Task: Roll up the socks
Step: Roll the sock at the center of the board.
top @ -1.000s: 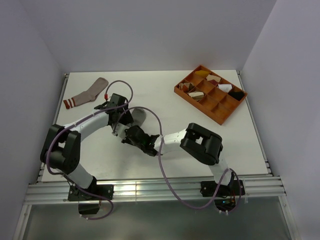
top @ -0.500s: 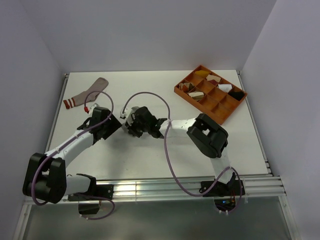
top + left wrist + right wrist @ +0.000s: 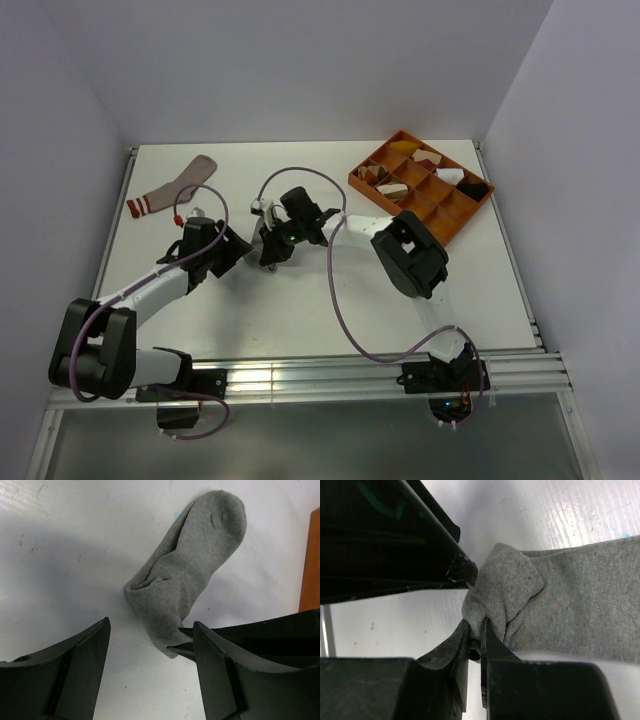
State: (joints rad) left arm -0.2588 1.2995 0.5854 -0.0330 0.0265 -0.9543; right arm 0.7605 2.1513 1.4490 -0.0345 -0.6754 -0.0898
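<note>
Right gripper (image 3: 476, 627): jaws pinched almost together on a bunched fold of the grey sock (image 3: 580, 605), at the end opposite the toe; fabric humps up just above the fingertips; the rest of the sock runs flat to the right in the wrist view.

Left gripper (image 3: 151, 626): jaws spread wide, nothing gripped; it hovers over the same crumpled end, one finger just beside the right's pinch.

Step in hand, as I judge it: starting the roll at this end. To do it well: keep the pinch on the whole fold, not a single layer; turn the fold over toward the toe while the free length lies flat on the table (image 3: 280, 300); the left jaws should pin the body or trap the first turn so it does not spring open; tips are crowded, so a knock is a risk.

The toe points away from both tools, unrolled; pinkish-tan sock (image 3: 172, 188) lies flat at the far left corner, well apart, untouched; orange tray (image 3: 395, 213) at far right.
</note>
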